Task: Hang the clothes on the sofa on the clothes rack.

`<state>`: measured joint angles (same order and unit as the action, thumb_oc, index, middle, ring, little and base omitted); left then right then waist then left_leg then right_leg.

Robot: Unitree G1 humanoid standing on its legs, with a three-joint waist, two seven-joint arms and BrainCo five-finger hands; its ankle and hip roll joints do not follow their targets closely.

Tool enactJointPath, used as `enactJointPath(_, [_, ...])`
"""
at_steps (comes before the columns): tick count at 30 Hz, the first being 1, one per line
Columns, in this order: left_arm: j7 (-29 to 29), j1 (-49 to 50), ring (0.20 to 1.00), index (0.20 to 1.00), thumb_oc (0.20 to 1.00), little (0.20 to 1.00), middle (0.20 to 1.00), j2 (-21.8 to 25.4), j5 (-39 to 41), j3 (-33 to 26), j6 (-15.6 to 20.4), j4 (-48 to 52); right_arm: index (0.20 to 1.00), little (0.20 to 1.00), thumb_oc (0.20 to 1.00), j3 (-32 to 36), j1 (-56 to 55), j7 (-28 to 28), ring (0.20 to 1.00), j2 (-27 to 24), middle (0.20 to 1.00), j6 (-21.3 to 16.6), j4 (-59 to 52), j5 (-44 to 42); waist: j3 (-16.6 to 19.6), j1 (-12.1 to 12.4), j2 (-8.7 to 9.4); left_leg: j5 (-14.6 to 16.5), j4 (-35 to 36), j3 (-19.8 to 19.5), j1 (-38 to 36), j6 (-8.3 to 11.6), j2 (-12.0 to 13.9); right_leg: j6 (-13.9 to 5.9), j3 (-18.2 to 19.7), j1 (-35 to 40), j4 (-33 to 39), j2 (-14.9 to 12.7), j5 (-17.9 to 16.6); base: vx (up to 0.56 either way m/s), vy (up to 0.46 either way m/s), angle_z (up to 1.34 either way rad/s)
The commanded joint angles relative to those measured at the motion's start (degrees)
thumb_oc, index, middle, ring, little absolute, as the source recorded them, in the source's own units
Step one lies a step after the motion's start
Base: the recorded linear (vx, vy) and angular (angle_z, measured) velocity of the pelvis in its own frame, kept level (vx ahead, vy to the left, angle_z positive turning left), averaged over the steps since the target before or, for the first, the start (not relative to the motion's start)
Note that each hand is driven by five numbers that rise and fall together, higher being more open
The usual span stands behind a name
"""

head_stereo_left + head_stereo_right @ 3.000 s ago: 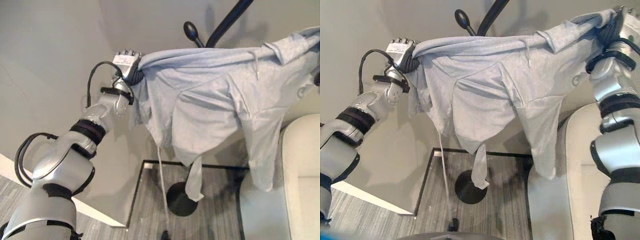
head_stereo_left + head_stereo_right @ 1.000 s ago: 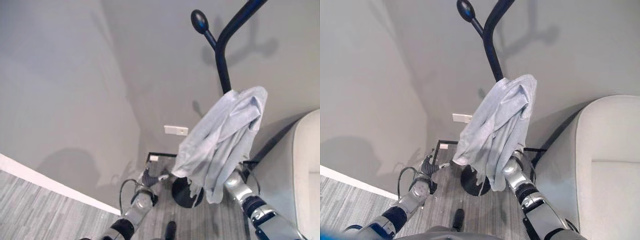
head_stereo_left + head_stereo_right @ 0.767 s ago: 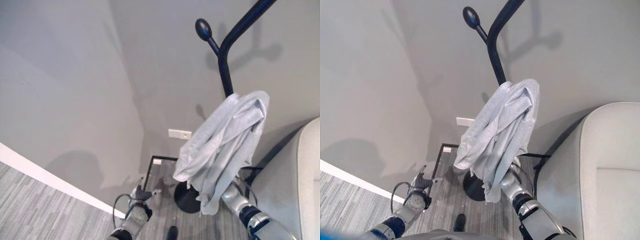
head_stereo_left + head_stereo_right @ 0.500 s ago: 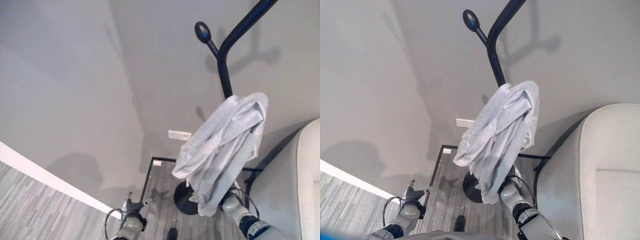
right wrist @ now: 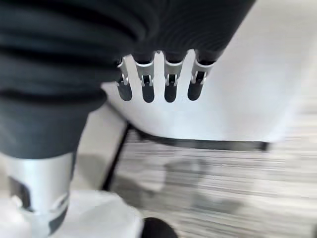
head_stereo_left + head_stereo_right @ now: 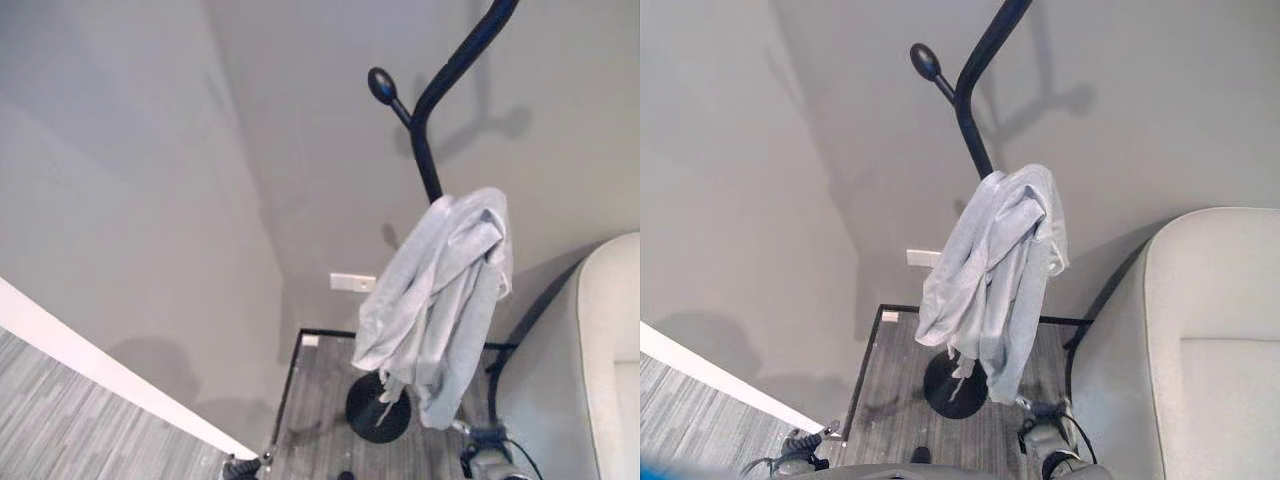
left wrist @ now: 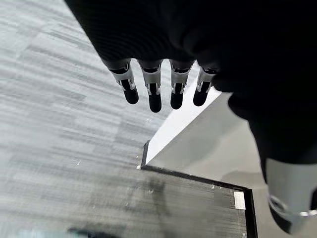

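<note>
Left eye view: grey walls meet in a corner, with a white baseboard (image 6: pixel 90 355) running along the wood-grain floor (image 6: pixel 60 420) toward 7 o'clock. A black clothes rack (image 6: pixel 425 150) rises from a round base (image 6: pixel 375 410) at 6 o'clock to a knobbed hook at 12. The light grey garment (image 6: pixel 440 300) hangs bunched on the rack's pole, at about 4 o'clock from the picture's centre, its hem just above the base. A white wall outlet (image 6: pixel 352 283) sits just left of it, and the pale sofa (image 6: pixel 610 350) fills the 4 o'clock edge. The right hand (image 6: pixel 485 465) shows at the bottom edge below the garment, apart from it.

Right eye view: the same corner, but with more of the sofa (image 6: pixel 1200 330), its broad arm and seat taking the whole 4 o'clock quarter. The left hand (image 6: pixel 798 446) shows low at 7 o'clock over the floor, well apart from the rack (image 6: pixel 975 110) and the garment (image 6: pixel 995 275).

Left wrist view: the left hand's fingers (image 7: pixel 154 94) hang straight and slightly spread, holding nothing, above the wood-grain floor; a grey wall with a black skirting stands beyond them.

Right wrist view: the right hand's fingers (image 5: pixel 148 89) are straight and side by side, empty, with the pale sofa (image 5: pixel 237 99) behind them and a black frame edge (image 5: pixel 198 144) along the floor.
</note>
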<state>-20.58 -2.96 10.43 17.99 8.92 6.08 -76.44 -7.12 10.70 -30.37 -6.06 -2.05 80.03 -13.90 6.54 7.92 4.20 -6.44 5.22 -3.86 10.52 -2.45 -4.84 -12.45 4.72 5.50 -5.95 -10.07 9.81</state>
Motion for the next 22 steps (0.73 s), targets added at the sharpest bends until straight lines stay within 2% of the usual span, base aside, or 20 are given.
enactJointPath(1, [3.55, -3.69, 1.0, 1.0, 1.0, 1.0, 1.0, 0.81, 3.13, -2.39, 0.97, -1.95, 1.0, 1.0, 1.0, 2.42, 0.44, 2.47, 1.0, -0.41, 1.0, -0.8, 1.11, -7.81, -1.91, 0.36, 0.31, 2.81, -0.22, -0.96, -0.03, 4.39, 2.78, 1.16, 0.07, -0.1, 7.17, -2.12, -16.51, 0.0, 0.0, 0.0])
enactJointPath(7, [5.87, -2.91, 1.0, 1.0, 1.0, 1.0, 1.0, 0.67, 7.25, -4.17, 1.21, -2.88, 1.0, 1.0, 1.0, 8.53, -1.71, 6.13, 1.0, 0.14, 1.0, -0.35, 6.84, -18.37, -1.47, -0.1, 0.6, 3.12, -0.22, -0.72, -0.67, 4.48, 2.78, 1.1, -0.03, 0.44, 7.08, -2.08, -17.28, 0.0, 0.0, 0.0])
enactJointPath(11, [6.39, -2.66, 1.0, 1.0, 1.0, 1.0, 1.0, 0.13, 9.49, -5.09, 1.45, -3.66, 1.0, 1.0, 1.0, 10.63, -2.4, 7.63, 1.0, 0.61, 1.0, -0.2, 9.2, -22.2, -1.13, -0.55, 0.74, 3.29, -0.22, -0.69, -0.99, 4.52, 2.79, 1.08, 0.17, 0.62, 6.87, -2.2, -17.95, 0.0, 0.0, 0.0])
enactJointPath(17, [7.95, -2.85, 1.0, 1.0, 1.0, 1.0, 1.0, -0.6, 8.22, -4.11, 0.51, -4.56, 1.0, 1.0, 1.0, 15.56, -2.67, 9.57, 1.0, 0.04, 1.0, 1.19, 14.37, -32.12, -0.62, -1.18, 0.67, 3.6, -0.22, -0.24, -1.53, 4.61, 2.89, 1.21, 0.31, 0.95, 6.51, -2.27, -18.12, 0.0, 0.0, 0.0])
enactJointPath(22, [8.6, -2.73, 1.0, 1.0, 1.0, 1.0, 1.0, -1.18, 6.61, -2.5, 0.02, -4.61, 1.0, 1.0, 1.0, 18.42, -2.09, 9.01, 1.0, -0.43, 1.0, 0.9, 15.87, -37.21, -0.28, -1.49, 0.49, 3.81, -0.22, -0.12, -1.95, 4.73, 2.96, 1.2, 0.45, 1.1, 6.36, -2.36, -18.61, 0.0, 0.0, 0.0])
